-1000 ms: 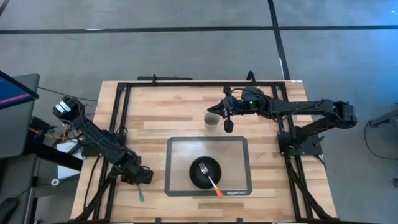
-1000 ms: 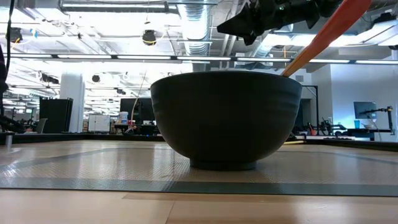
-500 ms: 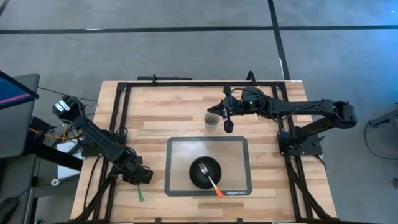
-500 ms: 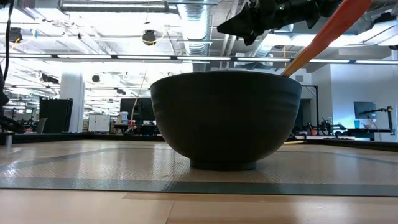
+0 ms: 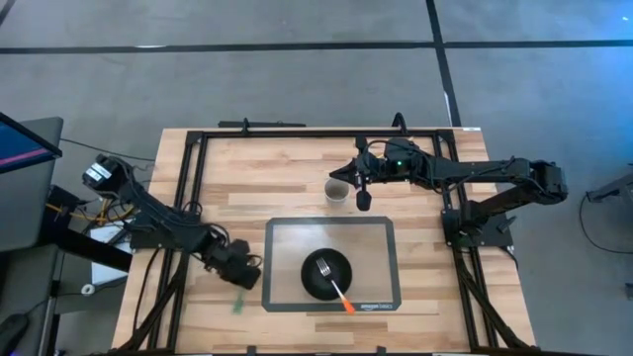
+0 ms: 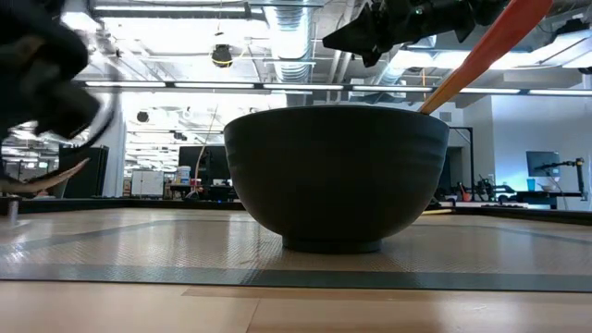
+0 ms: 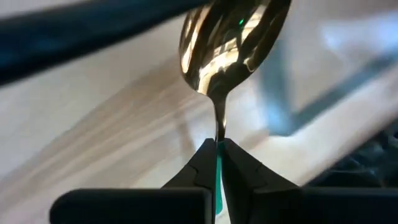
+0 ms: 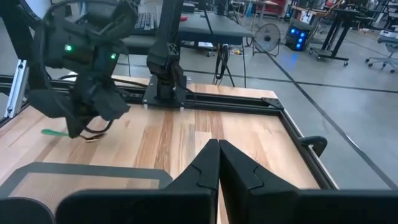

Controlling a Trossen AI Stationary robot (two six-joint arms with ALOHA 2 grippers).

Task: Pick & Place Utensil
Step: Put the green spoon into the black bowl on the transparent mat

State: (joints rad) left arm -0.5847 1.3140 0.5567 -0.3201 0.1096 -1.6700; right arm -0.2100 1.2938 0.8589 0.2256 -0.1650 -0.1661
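A spoon (image 7: 229, 43) with a golden bowl and a green handle (image 5: 235, 305) is in my left gripper (image 5: 240, 277), which is shut on it just left of the mat (image 5: 282, 237). A black bowl (image 5: 315, 285) stands on the mat. An orange-handled fork (image 5: 337, 288) leans in it, tines inside and handle over the near rim. My right gripper (image 5: 364, 201) hangs shut over the far part of the table, beside a small white cup (image 5: 336, 190), touching nothing. My left gripper pinches the spoon's thin neck (image 7: 218, 127) between its two fingertips, where the metal meets the green handle. The fingers slant down from above and lie across the spoon. The spoon (image 8: 93, 135) hangs under the fingers, about level and clear of the table, handle toward the near edge.
A black metal frame (image 5: 297, 133) runs around the wooden tabletop, with rails along both sides. Bare wood lies between the mat and the left rail and on the far half of the table.
My left gripper has shut on the spoon, which lay on the table near the left front. It has lifted the spoon and carried it toward the table's right, up to the mat's left edge. The motion is fast and blurs the spoon.
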